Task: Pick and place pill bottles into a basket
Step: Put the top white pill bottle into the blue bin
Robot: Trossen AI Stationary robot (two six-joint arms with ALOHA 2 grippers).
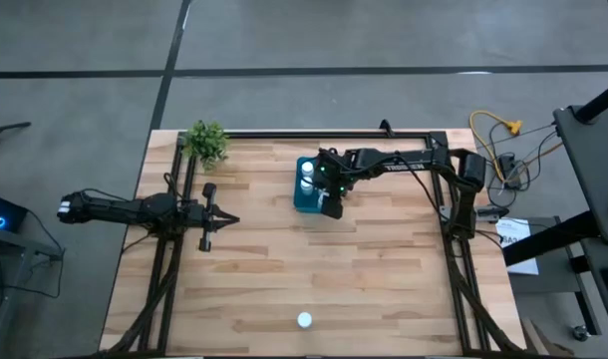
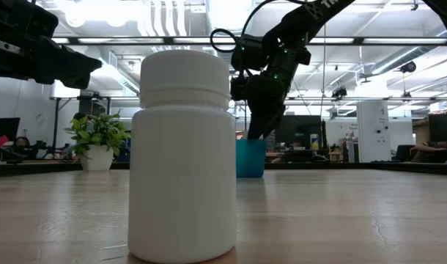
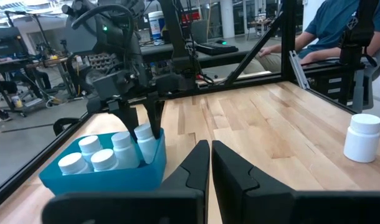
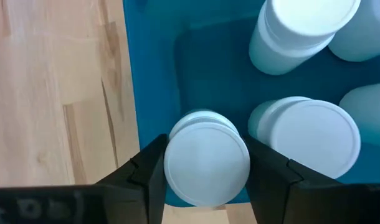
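Your right gripper (image 4: 205, 163) sits low over the small rectangular teal-blue plastic basket (image 1: 310, 198), its two dark fingers (image 4: 146, 174) pinching a small white cylindrical pill bottle with a round white cap (image 4: 206, 158) between them — the pads touch the cap on either side. That bottle stands upright inside the basket, in the corner next to the wall that borders the bare wooden slat table (image 4: 53, 87). Just beyond the gripper, deeper in the basket, you can see more white bottles: one close beside the held bottle (image 4: 305, 137) and another farther on (image 4: 302, 34), with parts of others at the edge of the right wrist view. From the left wrist view the basket (image 3: 103, 174) holds five capped bottles in a cluster, with the right gripper (image 3: 140, 121) reaching down at its far corner. Your left gripper (image 1: 227, 220) waits well apart from the basket, out over the table, its fingers (image 3: 196, 168) pressed together with nothing between them. One more white pill bottle (image 1: 303, 320) stands alone and upright on the table, well away from both grippers, near the table edge — it fills the low view (image 2: 182, 154). A small green leafy plant in a white pot (image 1: 206, 141) stands near the table's corner, on the left arm's side.
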